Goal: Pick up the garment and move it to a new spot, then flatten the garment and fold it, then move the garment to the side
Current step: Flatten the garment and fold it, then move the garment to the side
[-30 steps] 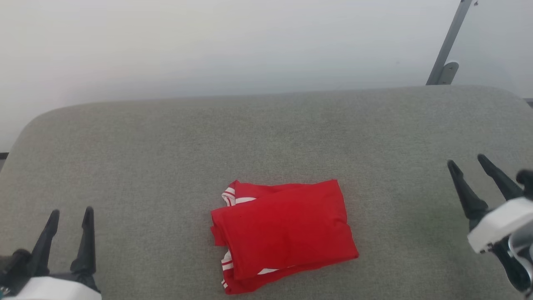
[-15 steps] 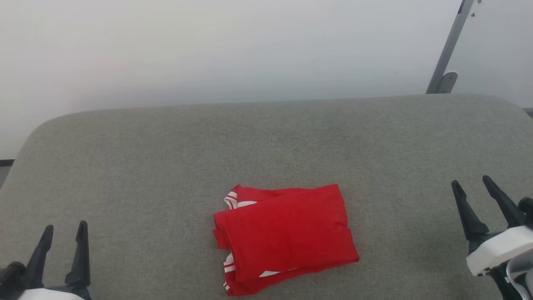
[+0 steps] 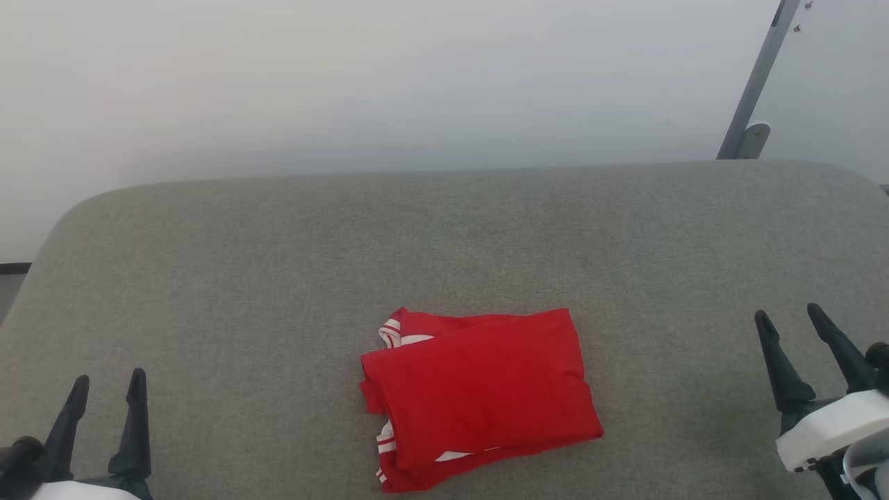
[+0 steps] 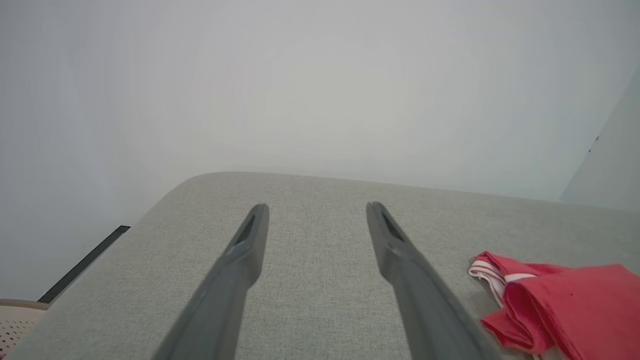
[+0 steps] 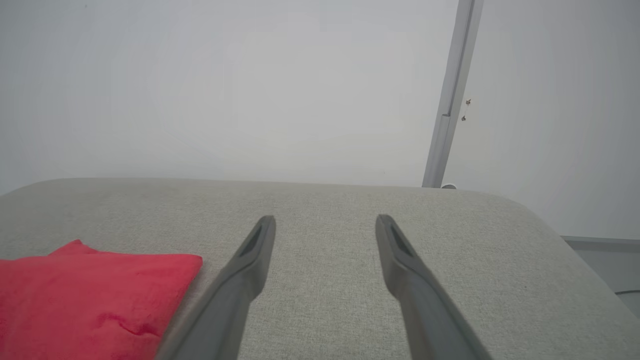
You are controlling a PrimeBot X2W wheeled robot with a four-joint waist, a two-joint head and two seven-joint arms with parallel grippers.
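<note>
The garment (image 3: 479, 396) lies folded into a red rectangle near the front middle of the grey padded surface (image 3: 278, 278), with red-and-white striped trim showing at its left edge. Its print is hidden. In the left wrist view the garment (image 4: 565, 310) sits at the lower right; in the right wrist view the garment (image 5: 85, 305) is at the lower left. My left gripper (image 3: 107, 380) stands open at the lower left, well apart from the cloth. At the lower right my right gripper (image 3: 790, 316) is open too, nothing between its fingers.
A pale wall rises behind the surface, with a grey metal post (image 3: 757, 76) at the back right. The surface's rounded corners fall away at far left and far right. A perforated beige object (image 4: 12, 320) peeks in beside the left edge.
The head camera has tilted, shifting the whole picture down a little. My right gripper has drawn back and lower towards the right corner. The left one has sunk slightly. The garment lies unmoved.
</note>
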